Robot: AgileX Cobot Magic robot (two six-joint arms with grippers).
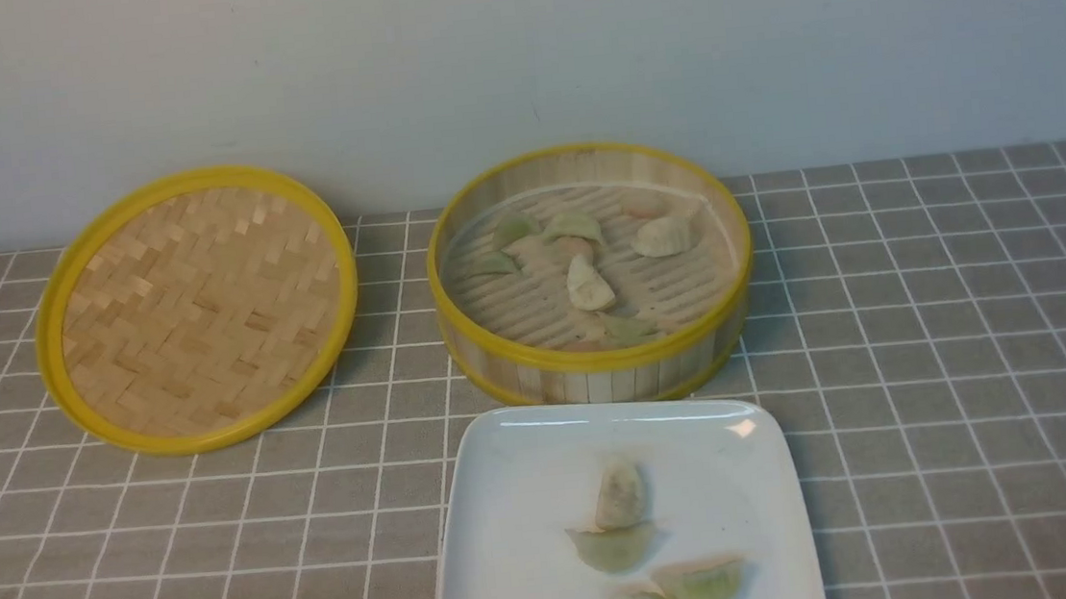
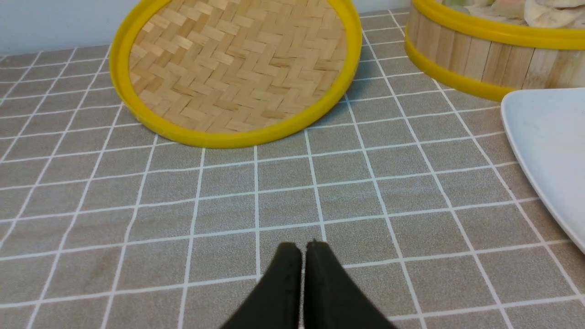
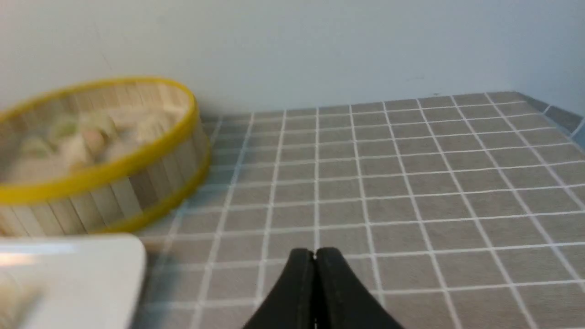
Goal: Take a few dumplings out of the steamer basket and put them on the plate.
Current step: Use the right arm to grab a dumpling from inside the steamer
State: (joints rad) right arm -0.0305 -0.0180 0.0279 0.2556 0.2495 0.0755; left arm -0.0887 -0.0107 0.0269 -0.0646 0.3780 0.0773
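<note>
Checked cloth (image 1: 933, 351), slatted steamer basket (image 1: 598, 383), pleated dumplings (image 1: 589, 283), glossy squarish plate (image 1: 513, 514)

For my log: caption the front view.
Four dumplings on the white plate, more in the steamer basket behind it, woven lid lying to the left.

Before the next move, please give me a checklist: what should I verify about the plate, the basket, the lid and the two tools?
1. Left tool shut and empty: ok.
2. Right tool shut and empty: ok.
3. Flat woven bamboo lid with yellow rim is off, lying apart to the basket's left: ok.
4. Round bamboo steamer basket with yellow rims holds pale crescent dumplings to pick: ok.
5. Glossy white squarish plate has bare room beside its four dumplings: ok.
6. Plate's near edge: cut off in the front view, cannot tell.
</note>
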